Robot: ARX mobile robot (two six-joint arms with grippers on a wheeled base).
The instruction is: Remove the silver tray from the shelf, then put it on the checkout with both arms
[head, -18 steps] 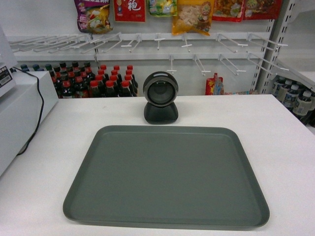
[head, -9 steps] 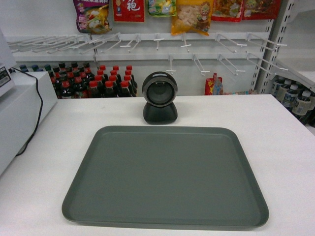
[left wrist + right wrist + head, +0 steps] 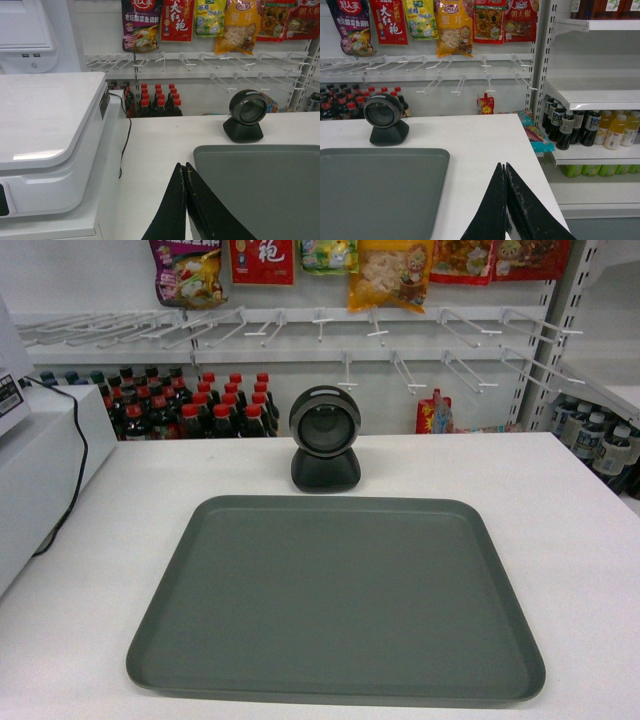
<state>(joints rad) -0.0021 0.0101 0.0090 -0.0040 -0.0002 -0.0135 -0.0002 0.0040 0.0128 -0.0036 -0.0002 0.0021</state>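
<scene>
The silver tray (image 3: pixel 340 600) lies flat on the white checkout (image 3: pixel 560 540), nothing on it. Neither gripper shows in the head view. In the left wrist view my left gripper (image 3: pixel 184 166) is shut and empty, its tips over bare table just left of the silver tray (image 3: pixel 265 190), apart from its rim. Seen from the right wrist, my right gripper (image 3: pixel 504 166) is shut and empty too, above the white top to the right of the silver tray (image 3: pixel 375 195), near the checkout's (image 3: pixel 485 140) right edge.
A black ball-shaped scanner (image 3: pixel 325 440) stands behind the tray. A white register unit (image 3: pixel 50 140) with a black cable (image 3: pixel 125 145) fills the table's left side. Racks of bottles (image 3: pixel 190 405) and hanging snack bags (image 3: pixel 390 275) lie behind; a drinks shelf (image 3: pixel 590 125) stands right.
The head view shifted very slightly; the tray and scanner stay where they were.
</scene>
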